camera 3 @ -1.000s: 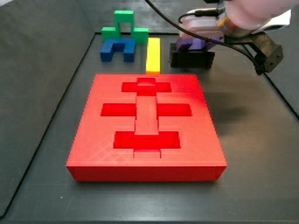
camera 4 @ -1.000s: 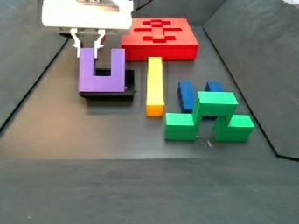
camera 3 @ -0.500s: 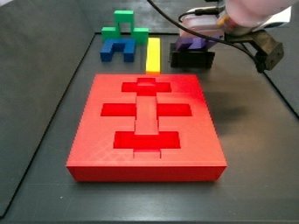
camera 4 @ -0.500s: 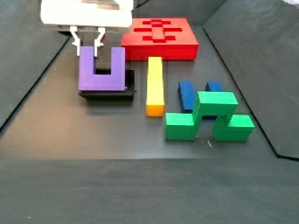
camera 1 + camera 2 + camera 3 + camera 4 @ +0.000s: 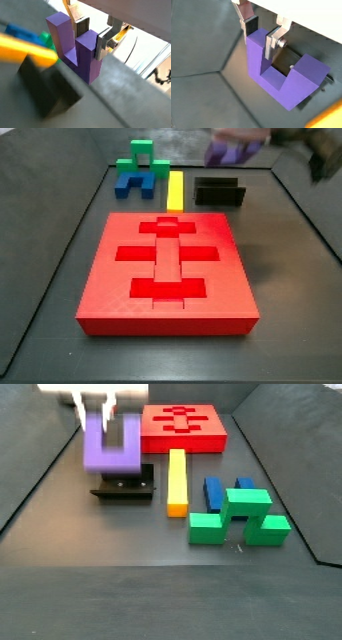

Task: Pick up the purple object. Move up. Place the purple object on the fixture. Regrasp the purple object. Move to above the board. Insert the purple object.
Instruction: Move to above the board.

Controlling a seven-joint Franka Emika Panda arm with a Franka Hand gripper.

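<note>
My gripper (image 5: 100,412) is shut on one prong of the purple object (image 5: 111,444), a U-shaped block hanging prongs-up above the fixture (image 5: 123,487). In both wrist views the silver fingers (image 5: 103,42) (image 5: 273,42) clamp the prong (image 5: 87,52) from two sides. Clear of the block, the black fixture (image 5: 221,193) stands on the floor. Up high, the purple object (image 5: 237,152) and the gripper (image 5: 249,138) are motion-blurred. The red board (image 5: 167,258) lies flat with its recesses facing up; the board (image 5: 185,421) sits beyond the fixture.
A yellow bar (image 5: 175,481) lies beside the fixture. Past it are a blue U-shaped block (image 5: 214,489) and a green block (image 5: 241,514). Raised dark walls (image 5: 40,474) border the floor.
The gripper has risen with the purple object, lifting it off the fixture. The fixture now stands bare below it. Nothing else moved.
</note>
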